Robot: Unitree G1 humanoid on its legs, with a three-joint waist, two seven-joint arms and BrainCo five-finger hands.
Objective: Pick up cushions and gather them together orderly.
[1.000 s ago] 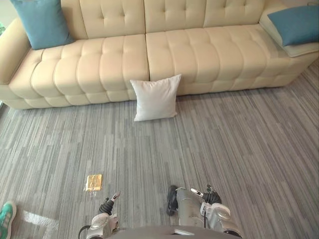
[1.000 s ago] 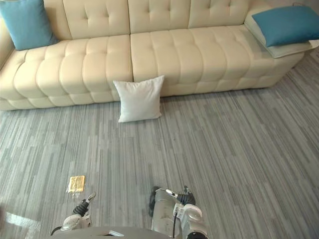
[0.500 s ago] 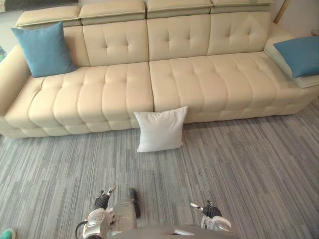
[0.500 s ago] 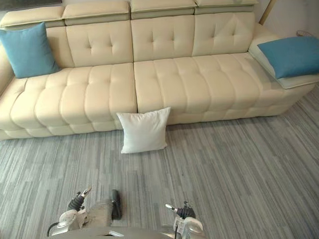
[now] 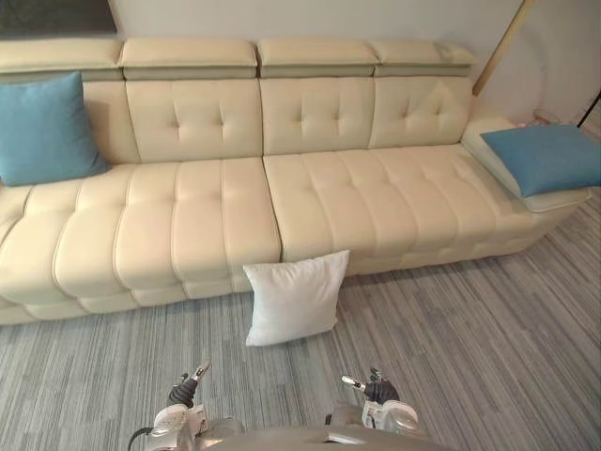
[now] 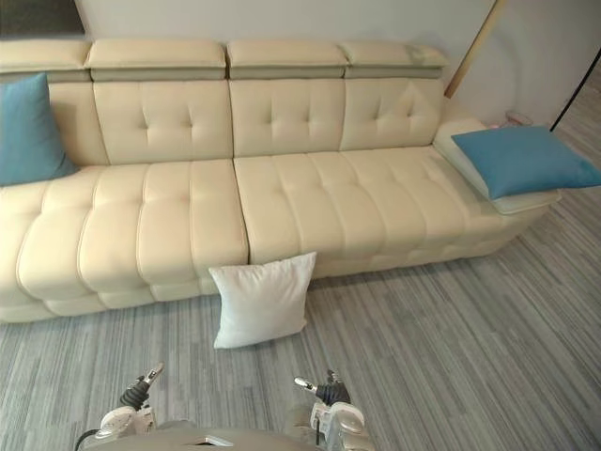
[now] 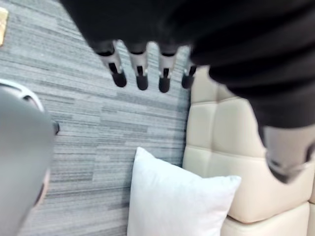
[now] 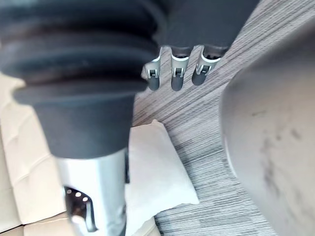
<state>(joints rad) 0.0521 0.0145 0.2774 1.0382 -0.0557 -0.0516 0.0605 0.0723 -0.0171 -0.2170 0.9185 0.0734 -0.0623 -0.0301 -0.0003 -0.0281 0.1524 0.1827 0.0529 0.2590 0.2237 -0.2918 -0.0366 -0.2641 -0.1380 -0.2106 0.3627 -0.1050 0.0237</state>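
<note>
A white cushion point(image 5: 293, 297) stands on the grey carpet, leaning against the front of the cream sofa point(image 5: 197, 225) near its middle seam; it also shows as the white cushion point(image 7: 172, 196) past my left hand and the white cushion point(image 8: 155, 167) past my right. One blue cushion point(image 5: 42, 130) leans upright against the sofa's far-left backrest. Another blue cushion point(image 5: 543, 156) lies flat on the sofa's right end. My left hand point(image 7: 140, 73) and right hand point(image 8: 176, 73) hang low over the carpet, short of the white cushion, fingers straight and holding nothing.
A wooden pole point(image 5: 502, 42) leans on the wall behind the sofa's right end. A thin black rod point(image 5: 590, 105) stands at the far right. A small gold item point(image 7: 2, 24) lies on the carpet behind me. Open carpet point(image 5: 470, 348) spreads to the right.
The whole picture has shifted: the camera has come closer to the sofa and tipped up, so wall and headrests now show. The cushions have not moved.
</note>
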